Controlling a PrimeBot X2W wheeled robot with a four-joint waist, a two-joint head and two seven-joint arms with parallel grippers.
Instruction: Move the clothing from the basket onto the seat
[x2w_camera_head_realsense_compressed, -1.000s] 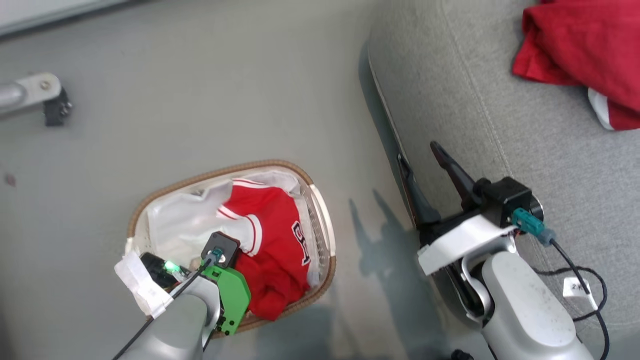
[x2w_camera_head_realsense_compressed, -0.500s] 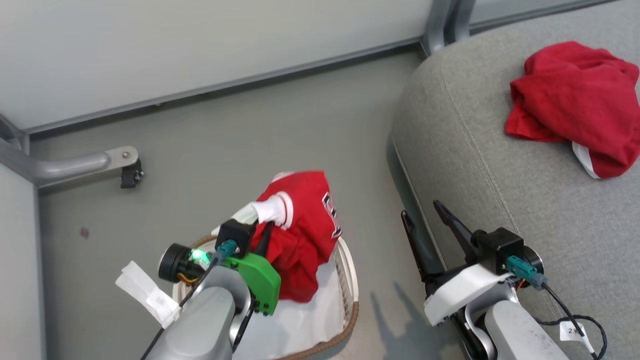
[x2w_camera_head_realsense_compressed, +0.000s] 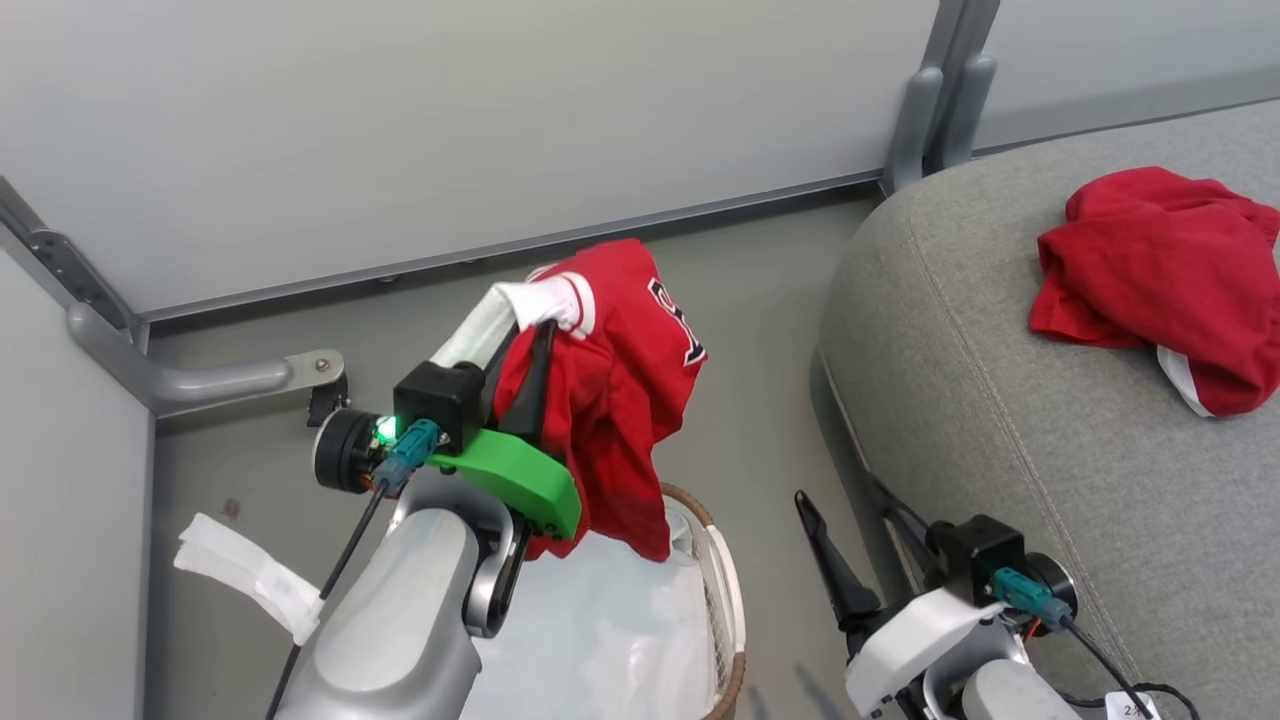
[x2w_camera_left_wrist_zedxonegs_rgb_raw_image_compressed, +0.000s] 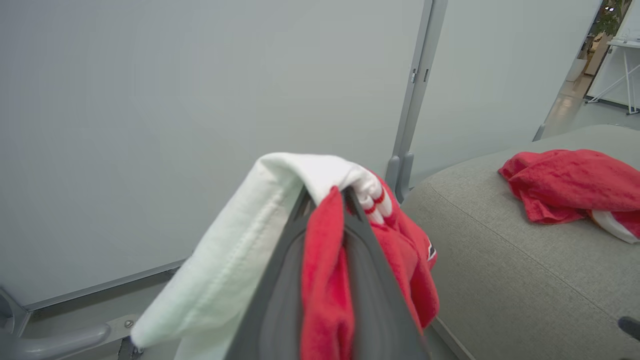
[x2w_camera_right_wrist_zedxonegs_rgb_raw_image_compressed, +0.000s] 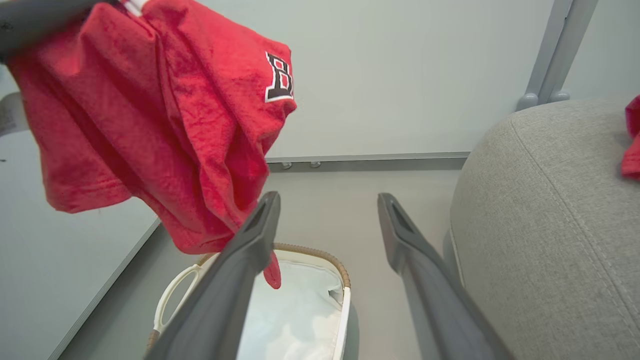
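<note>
I judge the jersey (x2w_camera_head_realsense_compressed: 620, 400) soft, light and liable to slip, hanging above the basket (x2w_camera_head_realsense_compressed: 725, 590) from my left gripper (x2w_camera_head_realsense_compressed: 540, 335), jaws pinching a bunched fold by the white sleeve, while my right gripper (x2w_camera_right_wrist_zedxonegs_rgb_raw_image_compressed: 328, 197) stands spread and empty beside the seat (x2w_camera_head_realsense_compressed: 1000, 400).

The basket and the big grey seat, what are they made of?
The basket looks like smooth white plastic with slotted sides, a brown woven-looking rim, maybe wicker or rope, and a soft white cloth liner. The seat looks like matte grey woven fabric with a stitched seam, probably padded underneath.
</note>
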